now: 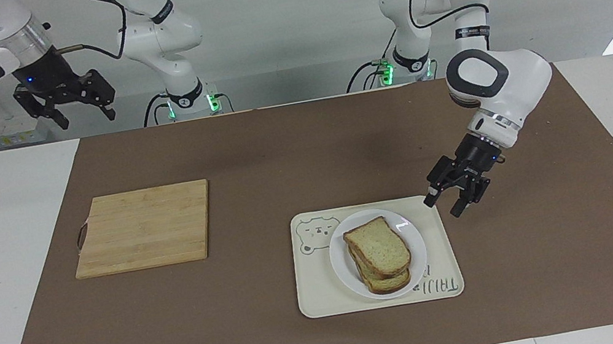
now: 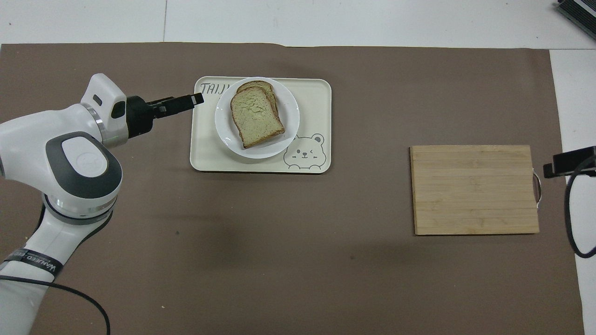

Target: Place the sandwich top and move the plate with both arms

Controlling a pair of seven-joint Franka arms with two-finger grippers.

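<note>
The sandwich top [image 1: 378, 248] lies on a stacked sandwich on the small white plate [image 1: 341, 266], which sits on the tray. It also shows in the overhead view [image 2: 255, 116], on the plate [image 2: 291, 118]. My left gripper [image 1: 442, 207] is open and empty, just off the tray's corner toward the left arm's end, apart from the plate; it shows in the overhead view too [image 2: 195, 99]. My right gripper [image 1: 86, 118] is open and empty, and waits high over the table's edge at the right arm's end.
The cream bear-print tray [image 1: 442, 274] lies on the brown mat, also in the overhead view [image 2: 316, 93]. A wooden cutting board [image 1: 144, 227] with a small handle lies toward the right arm's end, nearer to the robots than the tray.
</note>
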